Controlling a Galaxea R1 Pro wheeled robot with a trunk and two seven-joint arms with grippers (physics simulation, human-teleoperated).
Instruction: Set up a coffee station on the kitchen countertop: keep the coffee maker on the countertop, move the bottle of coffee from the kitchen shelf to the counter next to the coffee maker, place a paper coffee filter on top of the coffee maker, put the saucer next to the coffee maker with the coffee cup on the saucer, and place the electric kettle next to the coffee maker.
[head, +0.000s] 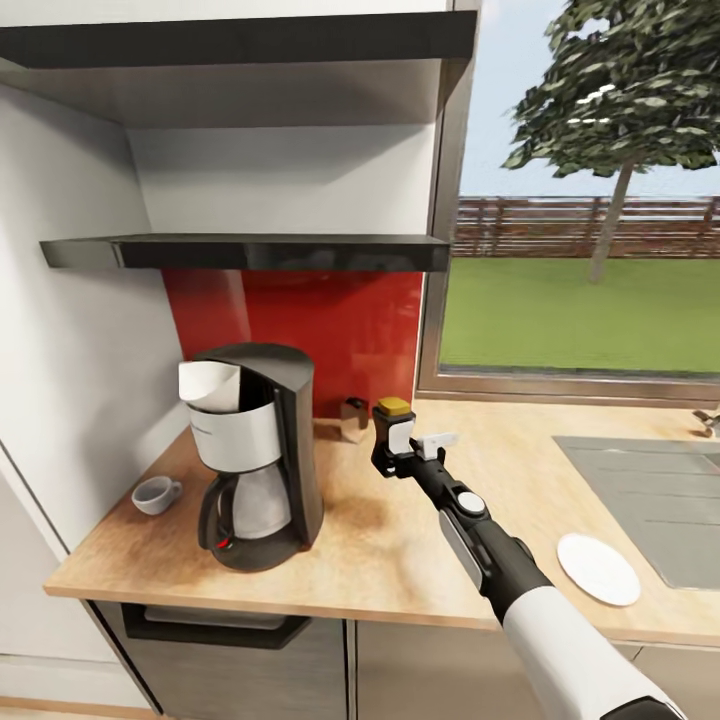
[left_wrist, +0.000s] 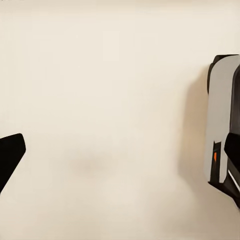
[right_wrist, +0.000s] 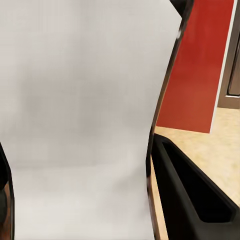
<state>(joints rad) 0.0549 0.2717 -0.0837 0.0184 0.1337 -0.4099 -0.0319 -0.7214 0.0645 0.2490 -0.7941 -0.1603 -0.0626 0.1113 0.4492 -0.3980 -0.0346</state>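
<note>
Right arm's white forearm fills the near foreground of the head view, reaching out to the right end effector (head: 400, 440), which is clamped around the bottle (head: 394, 425), white label between the fingers and yellow cap showing above; the right wrist view confirms it, label pressed close between dark fingers (right_wrist: 192, 192). Going left to right on the table (head: 380, 560): cup (head: 155, 494) rests alone near the wall, not yet on its saucer; maker (head: 255, 455) stands next, with the white filter (head: 208, 385) already sitting at its top; then the held bottle, just beside the maker and low over the wood, likely about to be set down; whether it touches the table I cannot tell. Farther right lies the saucer (head: 598, 568), well apart from the maker, by the sink (head: 650, 500). Above, the shelf (head: 250, 252) sits bare. Left end effector's state I cannot tell; its wrist view shows a pale surface
</note>
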